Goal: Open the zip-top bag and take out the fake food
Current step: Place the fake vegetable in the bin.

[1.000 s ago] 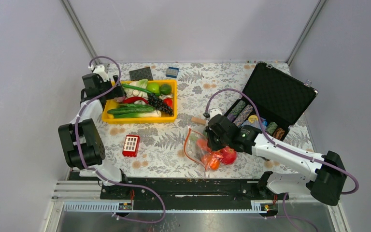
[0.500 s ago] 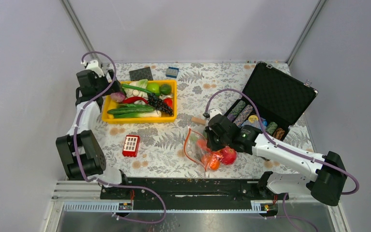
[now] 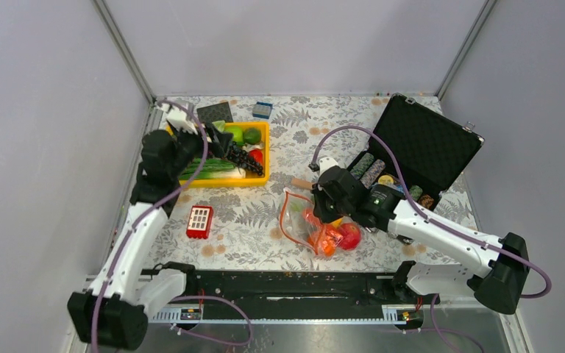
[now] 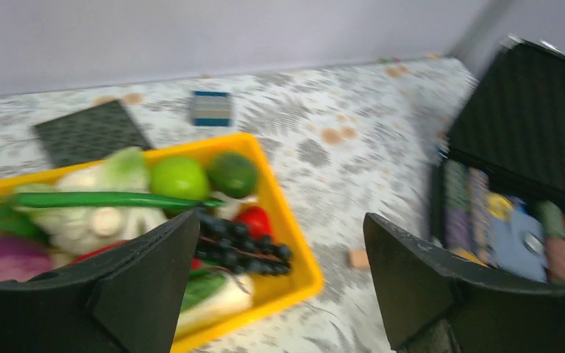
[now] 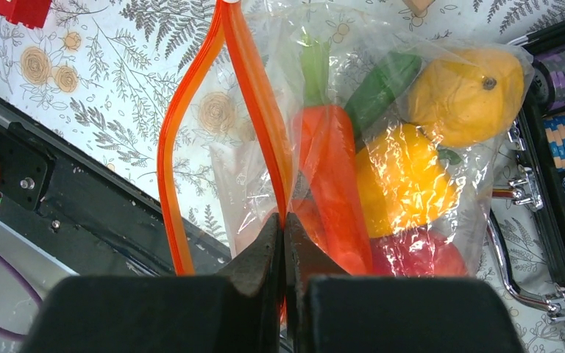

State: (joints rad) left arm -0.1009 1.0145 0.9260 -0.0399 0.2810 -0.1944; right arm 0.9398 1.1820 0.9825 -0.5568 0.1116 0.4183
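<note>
Near the table's front edge, the right gripper (image 5: 283,229) pinches the red-orange zip strip of the crinkly clear zip-top bag (image 5: 257,165). The bag's mouth gapes, with bare fern-print tablecloth (image 3: 250,220) to its left. Glossy plastic fake food (image 5: 404,176) sits inside. Farther back, the left gripper (image 4: 281,217) hangs with its jaws wide apart above the yellow plastic tray (image 4: 294,254). The open black hard case (image 3: 423,143) stands to the right.

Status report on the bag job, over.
Right tool shut on zip-top bag at its zip strip. Left tool open above yellow tray. Bag mouth open, fake food inside. Nothing blocking.

One zip-top bag (image 3: 298,222), two limes (image 4: 180,177), one case (image 3: 425,143)
</note>
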